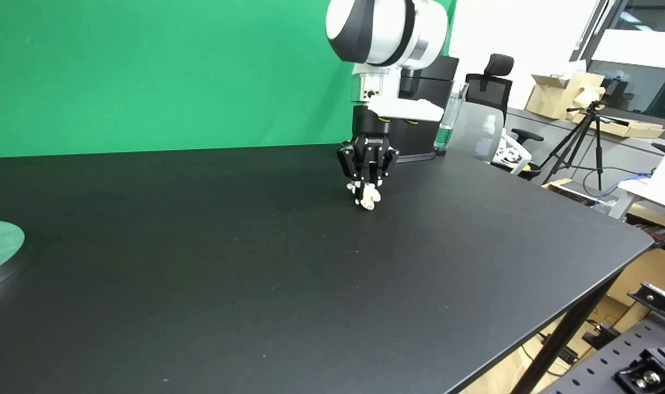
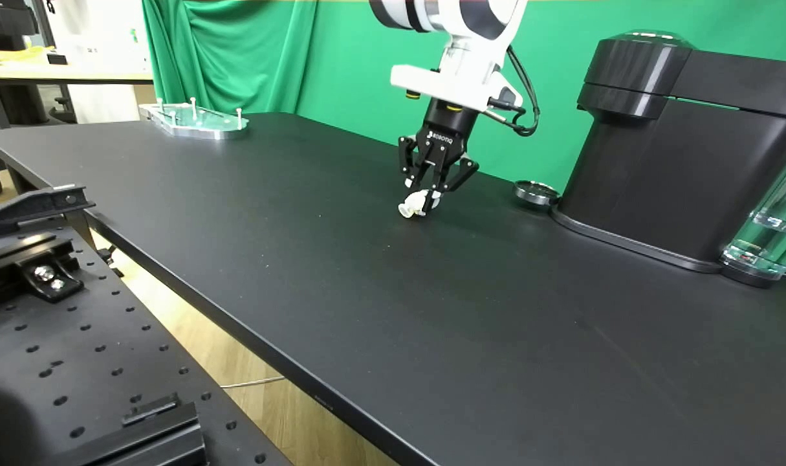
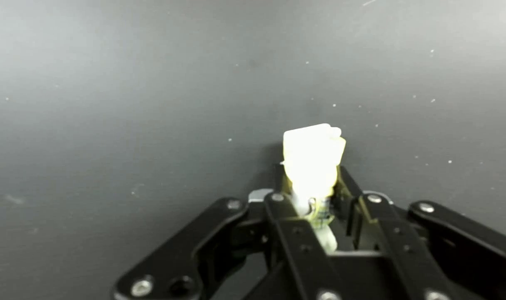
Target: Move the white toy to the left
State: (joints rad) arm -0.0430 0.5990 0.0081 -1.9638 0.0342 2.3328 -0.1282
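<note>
The white toy is small and lumpy, and it also shows in an exterior view. My gripper points down over the table with its fingers on both sides of the toy. In the wrist view the toy looks overexposed and sits between the fingertips, sticking out past them. The gripper also appears shut on it in an exterior view. The toy is at or just above the tabletop; I cannot tell whether it touches. Its middle is partly hidden by the fingers.
A black machine with a clear tank stands near the green backdrop, with a small round dish at its base. A clear plate with posts lies at the table's other end. The table's edge runs beside a perforated black plate.
</note>
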